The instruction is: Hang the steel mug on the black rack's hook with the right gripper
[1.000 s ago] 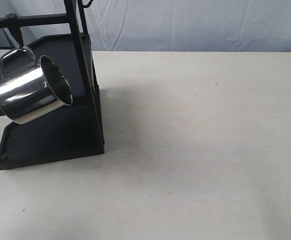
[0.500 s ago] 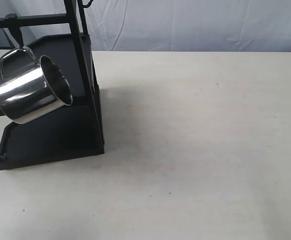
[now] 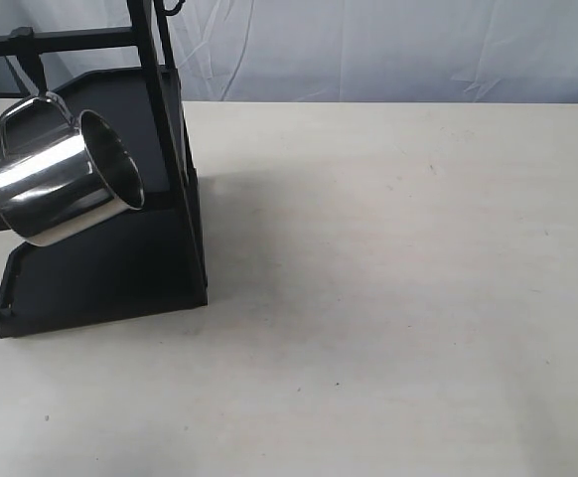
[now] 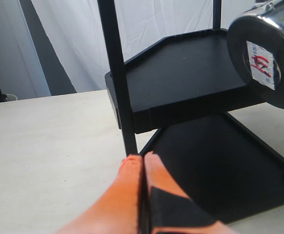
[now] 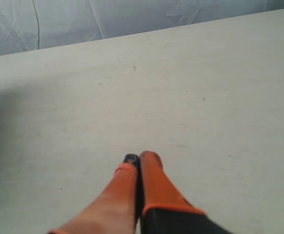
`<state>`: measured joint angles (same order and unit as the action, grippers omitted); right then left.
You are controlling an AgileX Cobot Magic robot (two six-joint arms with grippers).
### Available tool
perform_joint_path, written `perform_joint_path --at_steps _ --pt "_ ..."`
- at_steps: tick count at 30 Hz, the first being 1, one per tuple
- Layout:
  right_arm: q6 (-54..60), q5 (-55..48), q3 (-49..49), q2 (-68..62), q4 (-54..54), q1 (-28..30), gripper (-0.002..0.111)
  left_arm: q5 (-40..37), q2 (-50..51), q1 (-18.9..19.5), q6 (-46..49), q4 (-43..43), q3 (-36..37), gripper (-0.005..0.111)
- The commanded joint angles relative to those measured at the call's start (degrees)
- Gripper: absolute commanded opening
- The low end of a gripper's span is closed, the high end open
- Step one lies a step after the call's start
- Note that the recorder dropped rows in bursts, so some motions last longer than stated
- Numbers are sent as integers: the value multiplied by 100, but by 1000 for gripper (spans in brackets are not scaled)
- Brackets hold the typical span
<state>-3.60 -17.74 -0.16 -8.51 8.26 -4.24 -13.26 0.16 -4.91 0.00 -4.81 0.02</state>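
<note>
Right gripper (image 5: 138, 158) absent from exterior view; steel mug (image 3: 63, 179) hangs tilted from hook (image 3: 35, 70) on black rack (image 3: 100, 268). Left wrist: left gripper (image 4: 142, 158) closed, empty, beside rack. Right wrist: fingers together, empty, over bare table (image 5: 205, 87), mug not visible.

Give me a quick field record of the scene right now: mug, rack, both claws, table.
steel mug: off the table, tilted, handle up at the rack's bar, mouth facing right in the exterior view; white sticker on its base
hook: not clearly visible
black rack: two trays, standing at the table's left edge
left claw: shut, empty, near a rack post
right claw: shut, empty, over bare table
table: pale; nothing else on it in view
</note>
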Motion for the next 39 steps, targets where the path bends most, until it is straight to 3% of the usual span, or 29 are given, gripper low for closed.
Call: perform_joint_path --at_steps 1,39 --pt "10 21 16 36 -5 24 0 -5 -16 -32 0 7 -2 1" --pt "-2 32 16 36 125 24 0 -27 -16 -32 0 -301 -2 1"
